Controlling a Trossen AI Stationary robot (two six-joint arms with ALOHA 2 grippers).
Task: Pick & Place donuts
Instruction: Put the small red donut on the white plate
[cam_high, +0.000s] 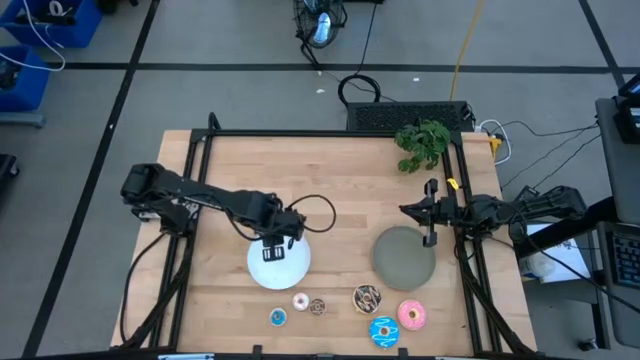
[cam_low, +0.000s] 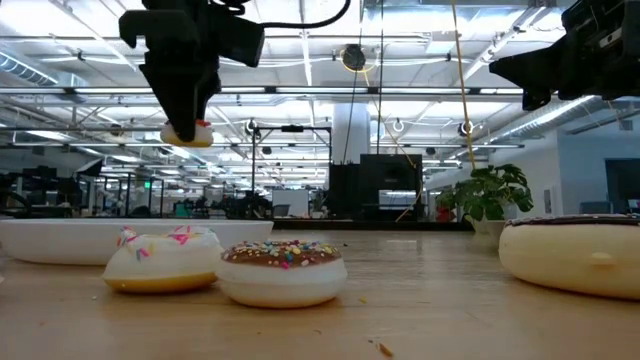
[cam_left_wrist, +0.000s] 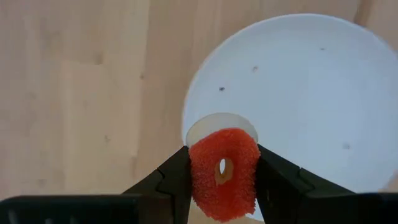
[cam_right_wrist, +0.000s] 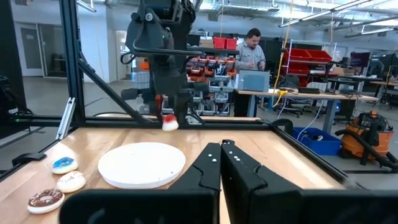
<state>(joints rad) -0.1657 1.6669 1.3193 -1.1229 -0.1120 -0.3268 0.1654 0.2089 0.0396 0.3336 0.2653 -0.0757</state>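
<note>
The left claw (cam_left_wrist: 224, 177) hangs in the air above the white plate (cam_high: 279, 265), its two fingers pinching a tiny red donut (cam_left_wrist: 224, 173) from either side; the donut's pale underside faces the plate below. The right claw (cam_right_wrist: 221, 163) is pressed together with nothing between its fingers, and waits over the table (cam_high: 340, 180) at the far edge of the grey plate (cam_high: 404, 255). The other donuts lie on the wood along the table's near edge: a small blue one (cam_high: 278, 317), a small white one (cam_high: 300, 301), a small brown one (cam_high: 318, 306), then a larger chocolate-sprinkled one (cam_high: 367, 297), a larger blue one (cam_high: 384, 331) and a larger pink one (cam_high: 411, 315).
</note>
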